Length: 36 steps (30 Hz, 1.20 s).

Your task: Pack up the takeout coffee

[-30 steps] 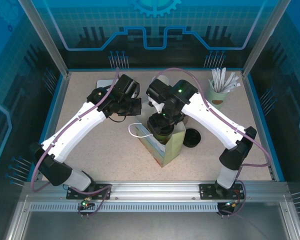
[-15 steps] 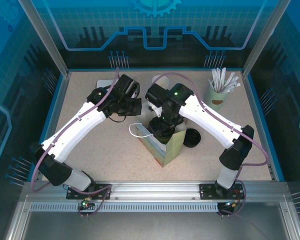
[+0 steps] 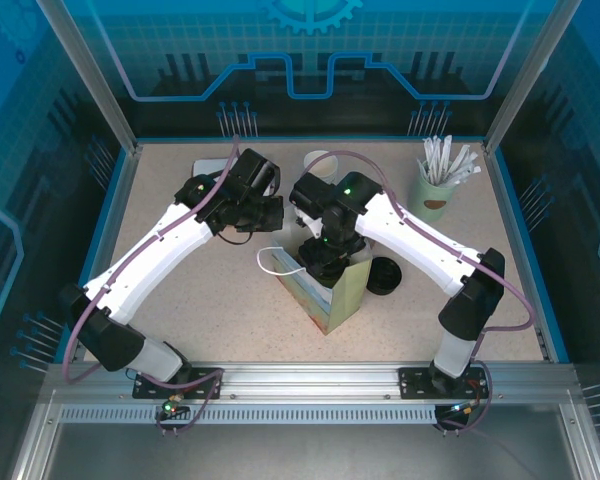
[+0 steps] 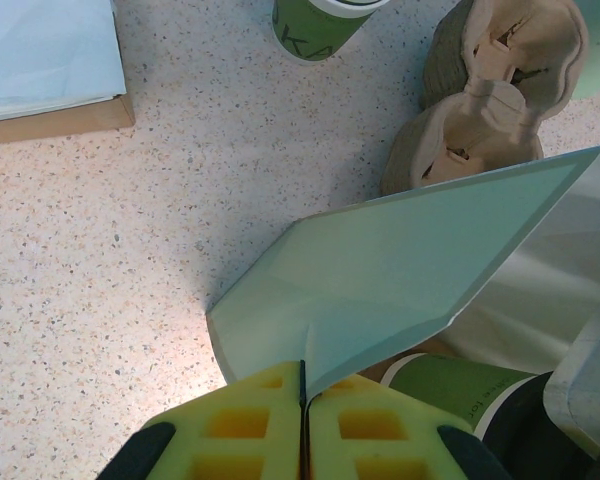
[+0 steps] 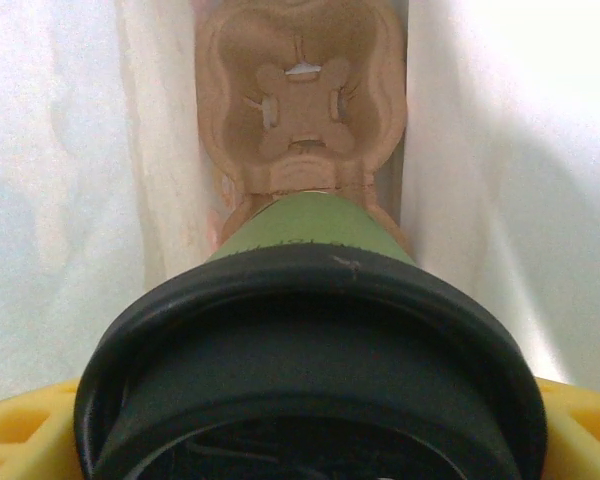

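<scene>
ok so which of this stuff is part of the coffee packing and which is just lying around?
In the job: takeout coffee in right gripper, paper bag pinched by left gripper, pulp tray inside.
Lying about: straw cup, loose black lid, second cup, flat paper stack.

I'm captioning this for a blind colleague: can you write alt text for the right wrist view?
The right gripper holds the black-lidded coffee, seen from above, down inside a bag. Beyond the cup's green band lies a brown pulp tray with an empty slot, with pale bag walls on both sides.
</scene>
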Each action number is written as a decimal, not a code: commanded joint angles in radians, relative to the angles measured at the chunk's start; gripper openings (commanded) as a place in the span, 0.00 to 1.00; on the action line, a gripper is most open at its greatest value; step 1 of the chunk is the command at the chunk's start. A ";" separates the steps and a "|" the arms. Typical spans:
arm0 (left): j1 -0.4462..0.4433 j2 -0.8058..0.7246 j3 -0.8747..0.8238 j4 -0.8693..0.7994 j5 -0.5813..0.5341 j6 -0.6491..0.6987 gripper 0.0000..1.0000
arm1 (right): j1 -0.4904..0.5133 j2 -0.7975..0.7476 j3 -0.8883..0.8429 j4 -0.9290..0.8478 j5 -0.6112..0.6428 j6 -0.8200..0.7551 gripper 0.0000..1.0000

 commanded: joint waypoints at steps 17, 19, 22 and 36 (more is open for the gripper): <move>-0.001 0.014 0.018 -0.023 -0.041 0.014 0.09 | -0.007 -0.033 -0.103 0.022 0.030 -0.011 0.76; -0.002 0.014 0.017 -0.024 -0.043 0.012 0.09 | -0.006 -0.044 -0.119 0.027 0.032 -0.013 0.76; -0.001 0.017 0.022 -0.025 -0.045 0.011 0.09 | -0.006 -0.056 -0.148 0.031 0.026 -0.013 0.76; -0.002 0.032 0.038 -0.028 -0.023 0.017 0.09 | -0.011 -0.015 -0.119 0.082 0.014 -0.001 0.76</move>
